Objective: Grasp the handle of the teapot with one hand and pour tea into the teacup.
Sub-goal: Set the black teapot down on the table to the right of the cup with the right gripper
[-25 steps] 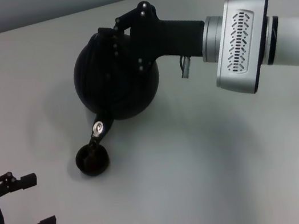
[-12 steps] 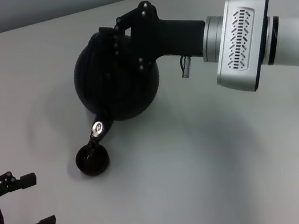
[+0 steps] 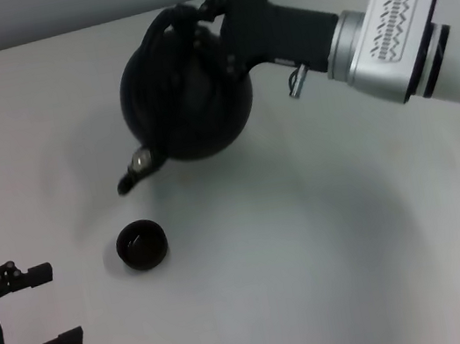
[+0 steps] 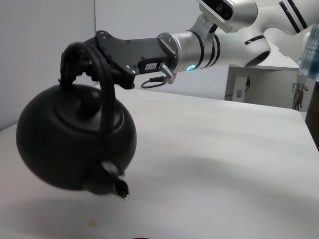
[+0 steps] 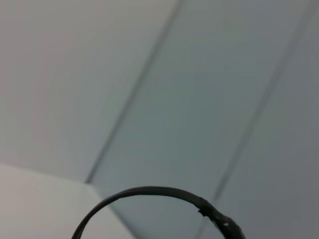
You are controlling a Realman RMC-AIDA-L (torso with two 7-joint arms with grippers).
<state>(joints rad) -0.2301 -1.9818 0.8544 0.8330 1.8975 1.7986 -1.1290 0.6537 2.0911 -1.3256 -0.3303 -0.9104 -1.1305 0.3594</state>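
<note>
Teapot (image 3: 186, 99), upper centre: round, matte black, held off the table (image 3: 330, 234), spout tipped down. Right gripper (image 3: 216, 14) clamped on its arched handle (image 4: 102, 82). Teacup (image 3: 141, 244), small black bowl, lower left, apart. Left gripper (image 3: 49, 306) spread, bottom-left corner.

The handle (image 5: 149, 191) arcs across the lower edge — a thin black loop before a pale panelled wall (image 5: 199, 89).

Pale tabletop (image 3: 316, 255), grey panelled wall (image 5: 199, 99)
</note>
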